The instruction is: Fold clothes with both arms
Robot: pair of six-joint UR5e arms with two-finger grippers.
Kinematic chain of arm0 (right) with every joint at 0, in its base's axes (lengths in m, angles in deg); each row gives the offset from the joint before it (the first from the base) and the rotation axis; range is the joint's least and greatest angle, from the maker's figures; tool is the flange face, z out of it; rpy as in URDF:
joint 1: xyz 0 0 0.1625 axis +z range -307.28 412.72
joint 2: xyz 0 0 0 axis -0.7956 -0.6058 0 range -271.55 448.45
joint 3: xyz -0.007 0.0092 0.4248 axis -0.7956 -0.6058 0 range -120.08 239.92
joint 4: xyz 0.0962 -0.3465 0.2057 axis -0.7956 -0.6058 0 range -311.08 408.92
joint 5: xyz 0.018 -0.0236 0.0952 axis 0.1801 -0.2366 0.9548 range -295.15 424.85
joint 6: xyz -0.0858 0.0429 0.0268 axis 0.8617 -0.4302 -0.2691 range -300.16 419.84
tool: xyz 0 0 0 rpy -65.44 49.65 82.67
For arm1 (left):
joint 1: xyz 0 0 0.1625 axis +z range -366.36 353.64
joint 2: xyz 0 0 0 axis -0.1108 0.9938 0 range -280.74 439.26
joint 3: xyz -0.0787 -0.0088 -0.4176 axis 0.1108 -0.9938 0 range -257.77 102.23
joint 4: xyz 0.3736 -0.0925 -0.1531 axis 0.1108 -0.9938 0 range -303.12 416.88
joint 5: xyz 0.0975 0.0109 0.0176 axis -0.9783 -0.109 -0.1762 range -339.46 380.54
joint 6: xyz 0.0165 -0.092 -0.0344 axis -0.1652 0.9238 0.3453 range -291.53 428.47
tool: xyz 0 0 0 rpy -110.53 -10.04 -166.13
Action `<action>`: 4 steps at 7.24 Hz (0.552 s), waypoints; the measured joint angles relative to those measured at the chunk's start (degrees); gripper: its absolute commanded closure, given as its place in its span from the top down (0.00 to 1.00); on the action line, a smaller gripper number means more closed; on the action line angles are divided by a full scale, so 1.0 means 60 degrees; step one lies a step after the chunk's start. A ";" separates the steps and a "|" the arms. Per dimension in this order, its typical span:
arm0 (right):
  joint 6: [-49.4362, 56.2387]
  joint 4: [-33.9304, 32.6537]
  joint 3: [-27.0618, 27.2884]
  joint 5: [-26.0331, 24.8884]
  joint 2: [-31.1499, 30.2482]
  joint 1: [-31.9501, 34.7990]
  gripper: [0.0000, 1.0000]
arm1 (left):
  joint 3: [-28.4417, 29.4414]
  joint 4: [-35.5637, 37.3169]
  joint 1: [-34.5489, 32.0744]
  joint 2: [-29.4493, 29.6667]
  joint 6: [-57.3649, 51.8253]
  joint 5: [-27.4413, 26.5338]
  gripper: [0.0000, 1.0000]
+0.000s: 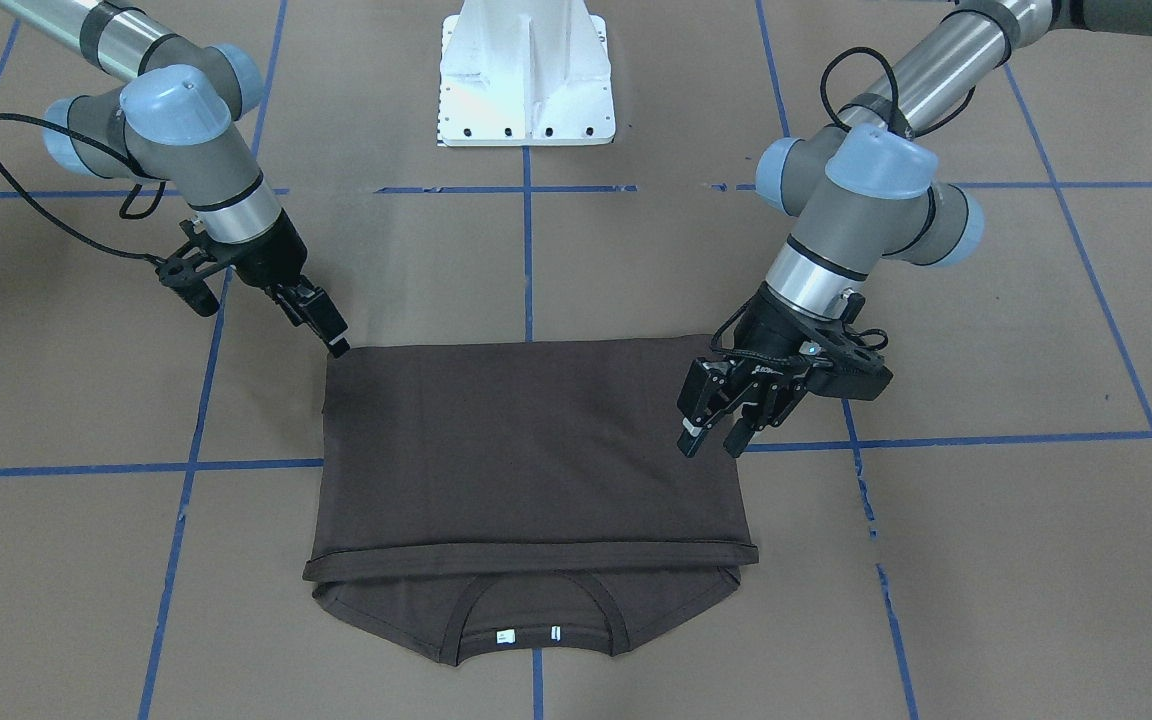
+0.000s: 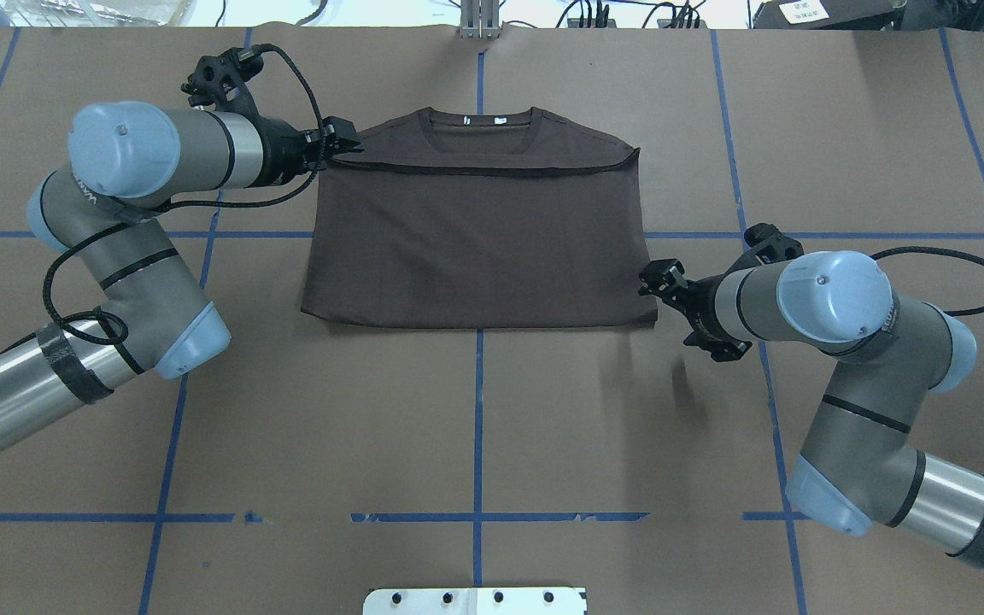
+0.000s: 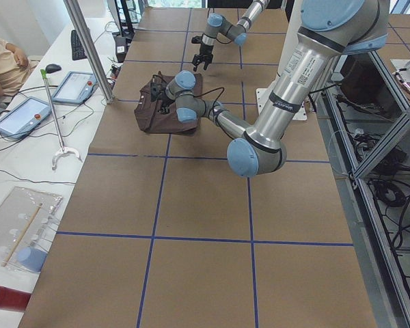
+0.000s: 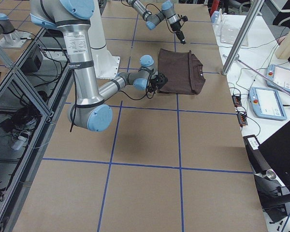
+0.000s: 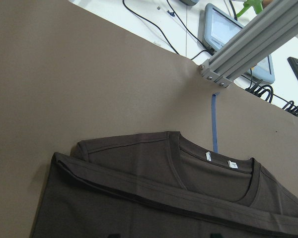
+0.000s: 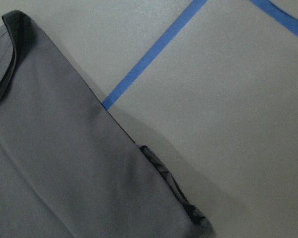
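Brown table paper (image 1: 986,560); folded T-shirt (image 1: 526,450), white neck tags (image 1: 506,635) illegible.

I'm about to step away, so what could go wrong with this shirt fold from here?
The left gripper hangs, jaws open, at the side of the T-shirt; descending, it could drag the top layer askew. The right gripper sits at the folded corner and might snag it when moving.

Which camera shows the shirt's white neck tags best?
The left wrist-mounted view: the neck tags sit close and unobstructed. The front-facing and overhead views show them as small white specks; the side views are too distant, and the right wrist view misses them.
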 measured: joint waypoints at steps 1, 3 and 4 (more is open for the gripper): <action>-0.0038 -0.0012 0.0002 -0.0037 0.0010 -0.0139 0.94 | -0.0110 0.0007 -0.0005 -0.0041 0.0029 0.0003 0.68; -0.0038 -0.0055 -0.0417 -0.0128 0.0524 -0.0248 0.81 | -0.0199 0.0012 -0.0014 -0.0156 0.0043 -0.0004 0.68; -0.0013 -0.0055 -0.0729 -0.0203 0.0784 -0.0248 0.73 | -0.0241 0.0013 -0.0017 -0.0214 0.0044 -0.0007 0.68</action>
